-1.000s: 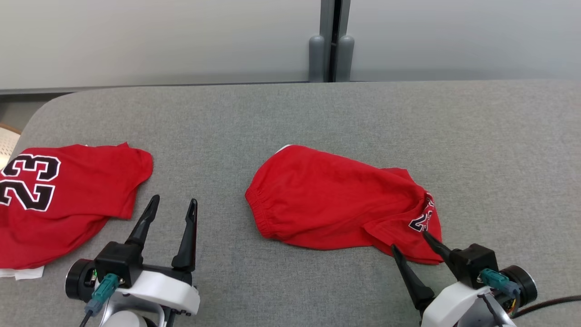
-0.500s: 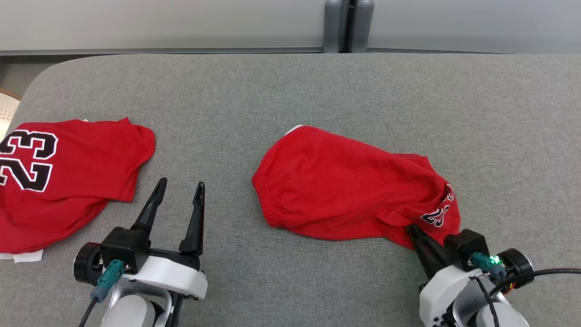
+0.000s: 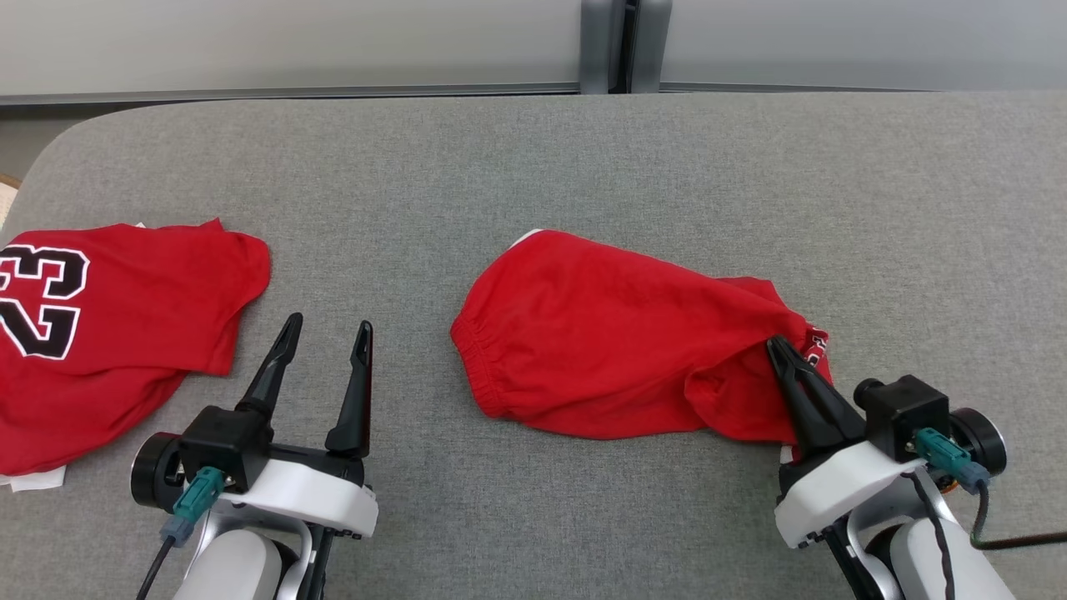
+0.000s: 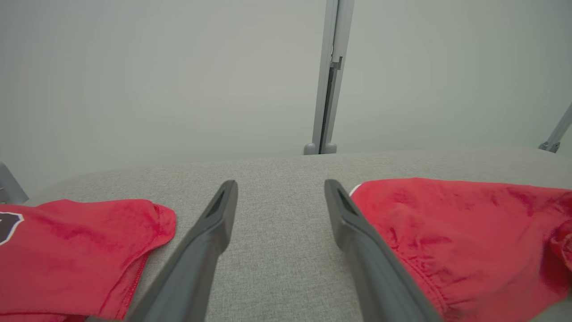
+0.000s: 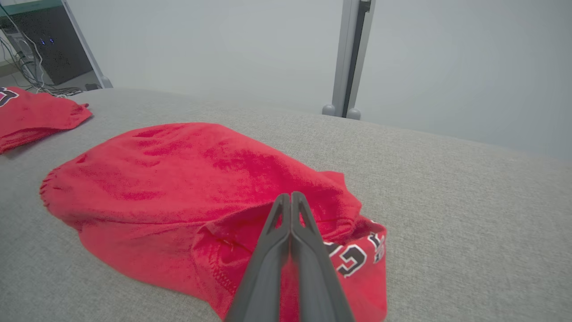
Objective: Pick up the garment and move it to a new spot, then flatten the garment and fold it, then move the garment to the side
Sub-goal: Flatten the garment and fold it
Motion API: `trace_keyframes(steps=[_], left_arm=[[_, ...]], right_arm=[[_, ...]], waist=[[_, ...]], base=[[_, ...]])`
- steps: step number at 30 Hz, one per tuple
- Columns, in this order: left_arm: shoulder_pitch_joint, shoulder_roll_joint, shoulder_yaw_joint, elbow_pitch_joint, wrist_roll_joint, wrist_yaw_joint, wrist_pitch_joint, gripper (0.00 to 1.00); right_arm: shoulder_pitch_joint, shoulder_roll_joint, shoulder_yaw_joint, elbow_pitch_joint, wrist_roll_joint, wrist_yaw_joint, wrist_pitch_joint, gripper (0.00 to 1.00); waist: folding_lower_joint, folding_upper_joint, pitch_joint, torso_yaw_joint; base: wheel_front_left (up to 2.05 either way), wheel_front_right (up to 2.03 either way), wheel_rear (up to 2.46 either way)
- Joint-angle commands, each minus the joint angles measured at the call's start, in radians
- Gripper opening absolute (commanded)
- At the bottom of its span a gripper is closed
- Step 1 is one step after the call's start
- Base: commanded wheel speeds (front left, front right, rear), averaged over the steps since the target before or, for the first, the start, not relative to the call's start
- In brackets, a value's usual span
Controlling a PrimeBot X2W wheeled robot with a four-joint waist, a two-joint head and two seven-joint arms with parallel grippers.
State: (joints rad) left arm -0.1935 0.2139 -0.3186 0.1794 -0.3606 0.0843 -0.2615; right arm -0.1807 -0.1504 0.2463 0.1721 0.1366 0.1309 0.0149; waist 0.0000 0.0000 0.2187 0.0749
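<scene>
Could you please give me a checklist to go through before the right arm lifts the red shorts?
1. The right gripper is shut on the red shorts near the numbered leg hem: ok.
2. Both layers of cloth are pinched: cannot tell, the fold hides them.
3. The left gripper is open and touches neither garment: ok.
4. The shorts lie flat: not ok, they are bunched at the grip.
5. The red jersey lies apart from the shorts: ok.
6. There is bare table beyond the shorts for a new spot: ok.
</scene>
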Motion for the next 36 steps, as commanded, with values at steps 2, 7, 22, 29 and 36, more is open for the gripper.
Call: trace_keyframes(steps=[2,7,22,29,36], left_arm=[[-0.019,0.004,0.006,-0.001,0.007,-0.004,-0.004,1.00],[-0.033,0.002,0.011,-0.019,0.011,-0.005,-0.004,1.00],[-0.101,-0.029,0.029,-0.025,0.037,-0.032,-0.003,1.00],[-0.088,-0.034,0.050,-0.019,0.048,-0.044,-0.003,1.00],[-0.048,-0.026,0.073,-0.019,0.059,-0.044,-0.003,1.00]], right_arm=[[-0.005,0.003,-0.010,-0.023,0.012,0.000,-0.019,0.00],[-0.063,0.014,-0.107,-0.037,0.051,0.000,-0.031,0.00],[-0.283,0.048,-0.493,0.287,0.125,0.000,-0.053,0.00],[-0.268,0.034,-0.404,0.290,0.156,0.000,-0.162,1.00],[-0.162,-0.011,-0.304,0.083,0.138,0.000,-0.231,1.00]], waist=[[0.0000,0.0000,0.001,0.000],[0.0000,0.0000,0.025,0.002],[0.0000,0.0000,0.130,0.032],[0.0000,0.0000,0.118,0.013],[0.0000,0.0000,0.064,-0.011]], base=[[0.00,0.00,0.00],[0.00,0.00,0.00],[0.00,0.00,0.00],[0.00,0.00,0.00],[0.00,0.00,0.00]])
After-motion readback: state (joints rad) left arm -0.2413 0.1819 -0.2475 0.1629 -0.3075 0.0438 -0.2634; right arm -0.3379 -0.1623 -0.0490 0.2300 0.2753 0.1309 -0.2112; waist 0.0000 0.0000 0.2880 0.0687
